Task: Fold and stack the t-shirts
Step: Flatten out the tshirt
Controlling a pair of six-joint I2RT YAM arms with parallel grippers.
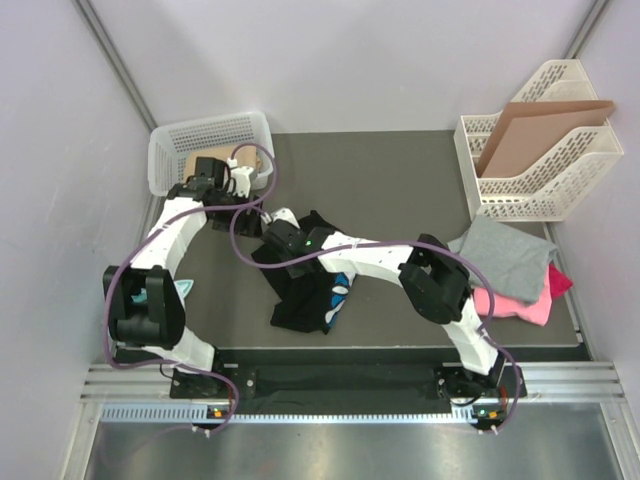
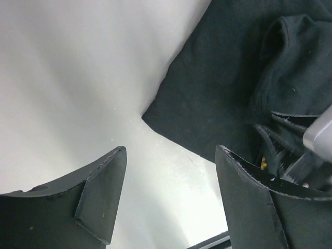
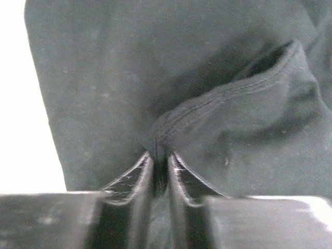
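The black t-shirt (image 1: pixel 305 300) lies crumpled at the middle of the table, its white-and-blue logo showing. My right gripper (image 1: pixel 278 230) is at the shirt's upper left part. In the right wrist view it (image 3: pixel 161 162) is shut on a hemmed fold of the black t-shirt (image 3: pixel 129 78). My left gripper (image 1: pixel 243 192) hangs just left of it. It (image 2: pixel 171 181) is open over bare table beside a corner of the black t-shirt (image 2: pixel 223 93), with nothing between its fingers. At the right edge, a grey t-shirt (image 1: pixel 505 255) lies on a pink t-shirt (image 1: pixel 520 303).
A white mesh basket (image 1: pixel 200 140) stands at the back left, close behind my left wrist. A white file rack (image 1: pixel 540 170) at the back right holds a brown cardboard sheet (image 1: pixel 535 135). Purple cables loop over both arms.
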